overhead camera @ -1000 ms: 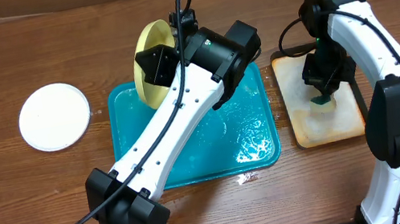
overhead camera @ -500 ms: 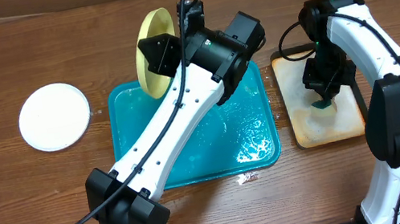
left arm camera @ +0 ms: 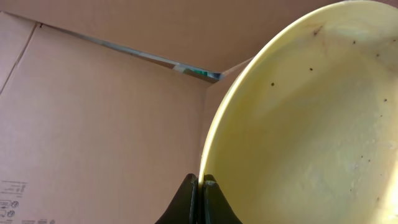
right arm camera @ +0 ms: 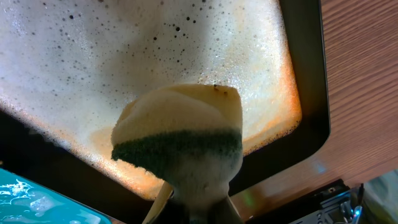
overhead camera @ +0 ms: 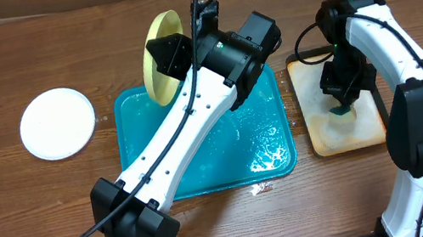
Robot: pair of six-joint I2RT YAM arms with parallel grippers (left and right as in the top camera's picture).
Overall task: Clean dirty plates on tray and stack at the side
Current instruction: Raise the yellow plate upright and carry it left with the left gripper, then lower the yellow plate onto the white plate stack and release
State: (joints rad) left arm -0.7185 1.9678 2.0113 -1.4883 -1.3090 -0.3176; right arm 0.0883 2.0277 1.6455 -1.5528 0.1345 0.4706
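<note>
Left hand [overhead camera: 162, 61]: closed narrow on the rim of the yellow-green plate [overhead camera: 154, 52], its two dark fingers [left arm camera: 189, 198] pinching the edge from both sides.
Yellow-green plate: lifted clear, above the far edge of the teal tray [overhead camera: 127, 158], standing nearly on edge; the left wrist view shows small dark specks across its pale face [left arm camera: 311, 124].
Teal tray: on the desk [overhead camera: 23, 227] between the two arms, its floor wet, with white foam [overhead camera: 270, 157] gathered toward its near right corner.
White plate [overhead camera: 57, 123]: flat on the desk, left of the teal tray and apart from it; it looks clean from overhead.
Right hand [overhead camera: 340, 102]: closed on a sponge [right arm camera: 179, 134], yellow foam with a dark green scouring layer, squeezed out of shape by the grip.
Sponge place: right of the teal tray, over the small tan tray [overhead camera: 366, 134]; whether it touches that tray cannot be told.
Small tan tray: black-rimmed, just right of the teal tray, its surface [right arm camera: 93, 56] covered in soapy bubbles with orange-brown staining along the edge.
Cardboard box [left arm camera: 93, 124]: behind the lifted plate, beyond the teal tray's far side.
</note>
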